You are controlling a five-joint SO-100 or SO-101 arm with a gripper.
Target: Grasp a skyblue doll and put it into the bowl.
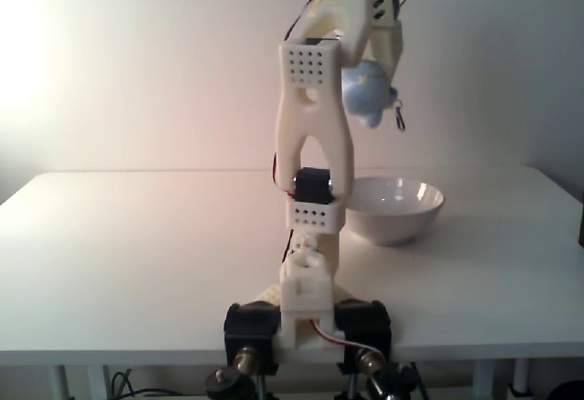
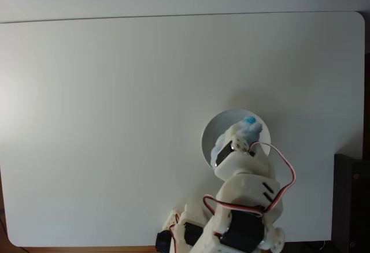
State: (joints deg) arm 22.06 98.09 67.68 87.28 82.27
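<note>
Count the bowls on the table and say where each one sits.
1. The bowl stands on the white table, right of the arm in a fixed view, directly beneath the raised skyblue doll.

Layout of the scene. In a fixed view from the front, the arm's base (image 1: 306,322) stands at the near edge of the table (image 1: 137,254); the bowl (image 1: 394,208) rests on the table behind and to the right of it. The skyblue doll (image 1: 367,92), held in the gripper (image 1: 376,99), hangs well above the bowl. In a fixed view from above, the doll (image 2: 250,129) lies over the bowl (image 2: 211,137), right of the table's centre.
</note>
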